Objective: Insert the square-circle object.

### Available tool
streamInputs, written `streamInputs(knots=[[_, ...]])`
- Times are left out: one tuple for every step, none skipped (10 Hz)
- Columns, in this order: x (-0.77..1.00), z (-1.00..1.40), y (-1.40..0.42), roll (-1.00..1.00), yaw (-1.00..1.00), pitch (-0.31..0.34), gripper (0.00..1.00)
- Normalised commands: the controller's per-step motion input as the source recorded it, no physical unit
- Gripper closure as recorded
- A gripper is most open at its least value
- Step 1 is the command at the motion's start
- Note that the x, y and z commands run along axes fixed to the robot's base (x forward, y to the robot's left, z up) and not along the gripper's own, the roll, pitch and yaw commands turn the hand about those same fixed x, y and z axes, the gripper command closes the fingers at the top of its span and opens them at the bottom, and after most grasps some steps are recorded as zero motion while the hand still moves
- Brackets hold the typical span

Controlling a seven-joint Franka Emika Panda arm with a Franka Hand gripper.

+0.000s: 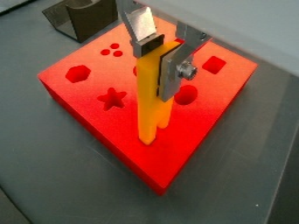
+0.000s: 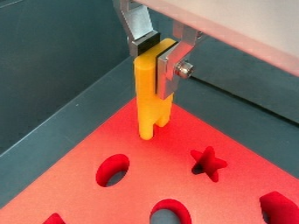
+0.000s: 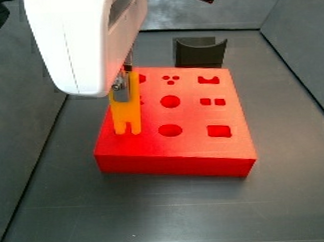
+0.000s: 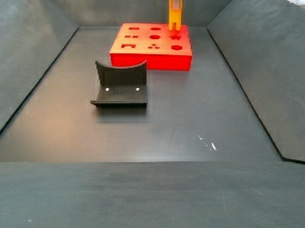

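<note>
My gripper (image 1: 162,54) is shut on the top of the square-circle object (image 1: 152,105), a long orange-yellow bar with two prongs at its lower end. It hangs upright over the red block (image 1: 93,118) with shaped holes. In a wrist view the gripper (image 2: 160,59) holds the bar (image 2: 149,101) with its prongs just above the block's surface (image 2: 140,175), near one edge. In a side view the bar (image 3: 125,116) stands at the block's (image 3: 193,142) left side under my gripper (image 3: 121,86). In a side view the bar (image 4: 176,15) shows over the block's (image 4: 149,49) far right corner.
The fixture (image 4: 120,85), a dark L-shaped bracket, stands on the grey floor away from the block; it also shows in a side view (image 3: 199,50) and in a wrist view (image 1: 82,16). Grey walls (image 4: 36,71) enclose the floor.
</note>
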Motion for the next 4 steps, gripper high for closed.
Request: streamInputs(knots=[[-0.06,-0.35,0.00,0.00,0.03,-0.026,1.00],[0.00,0.00,0.00,0.00,0.00,0.000,1.00],[0.00,-0.02,0.00,0.07,0.00,0.004,1.00],[0.00,0.00,0.00,0.00,0.00,0.000,1.00]])
